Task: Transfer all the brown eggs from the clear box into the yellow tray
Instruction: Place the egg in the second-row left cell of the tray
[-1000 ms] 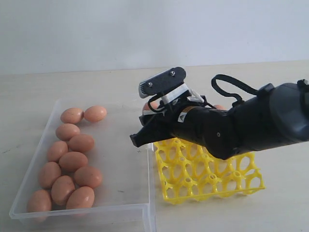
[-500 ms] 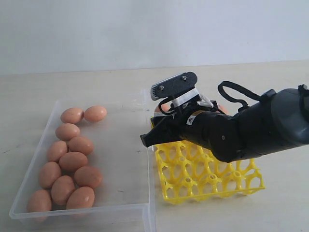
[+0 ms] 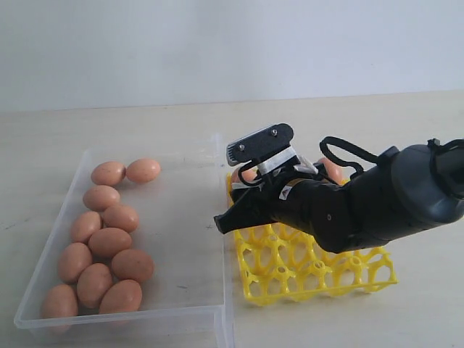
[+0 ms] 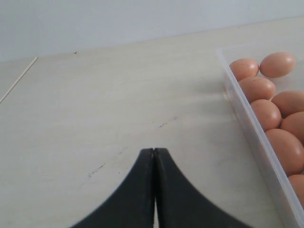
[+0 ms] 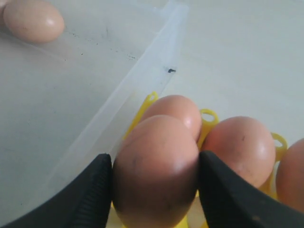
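Observation:
My right gripper [image 5: 154, 164] is shut on a brown egg [image 5: 154, 175], held just over the near-box edge of the yellow tray [image 3: 319, 275]. Behind the held egg, four more brown eggs [image 5: 237, 147] sit in the tray's far cups. In the exterior view the right gripper [image 3: 226, 220] hangs low over the tray's left side and the arm hides the held egg. Several brown eggs [image 3: 109, 243] lie along the left side of the clear box [image 3: 116, 319]. My left gripper [image 4: 153, 151] is shut and empty over bare table beside the box wall [image 4: 247, 123].
The clear box's right wall [image 5: 133, 90] runs close alongside the yellow tray [image 5: 208, 116]. One egg [image 5: 33, 20] lies far off on the box floor. The right arm's dark body [image 3: 391, 199] covers the tray's back half.
The right gripper has carried its egg rightward from over the box's right wall to over the tray and has sunk a little. The eggs in the box have not moved.

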Controlling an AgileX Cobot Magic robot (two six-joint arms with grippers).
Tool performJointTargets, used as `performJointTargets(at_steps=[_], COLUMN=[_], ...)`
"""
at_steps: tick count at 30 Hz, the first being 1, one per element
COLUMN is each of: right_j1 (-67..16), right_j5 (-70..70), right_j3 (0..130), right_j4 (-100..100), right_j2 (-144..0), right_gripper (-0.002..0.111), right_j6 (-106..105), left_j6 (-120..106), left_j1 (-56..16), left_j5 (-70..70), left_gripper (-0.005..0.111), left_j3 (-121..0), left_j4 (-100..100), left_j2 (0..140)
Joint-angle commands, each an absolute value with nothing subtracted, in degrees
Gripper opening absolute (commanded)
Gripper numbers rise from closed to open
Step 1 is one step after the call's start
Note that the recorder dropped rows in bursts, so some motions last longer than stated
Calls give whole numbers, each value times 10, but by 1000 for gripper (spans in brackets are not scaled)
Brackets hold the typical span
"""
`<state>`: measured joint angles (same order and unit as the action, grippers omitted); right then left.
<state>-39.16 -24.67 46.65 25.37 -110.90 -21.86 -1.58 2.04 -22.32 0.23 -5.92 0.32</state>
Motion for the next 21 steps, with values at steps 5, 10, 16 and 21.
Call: performJointTargets(at_steps=[5,10,16,21], right_j1=[-389,-390,-395,-425], right_j5=[-246,-223,-172,35], right_j3=[466,466,488,598], right_j4=[255,255,252,229], right_j2=[-1107,-1074,-953,-953], right_gripper=[59,64,51,37], right_j6=[-245,-272,-267,-254], left_j6=[-13,-13,-13,-13], left_j1=[16,16,16,16], left_j5=[-218,-218,-218,-218], left_gripper=[0,0,0,0], left_j3=[0,0,0,0], left_j4=[-58,-58,-58,-58], left_j2=[0,0,0,0])
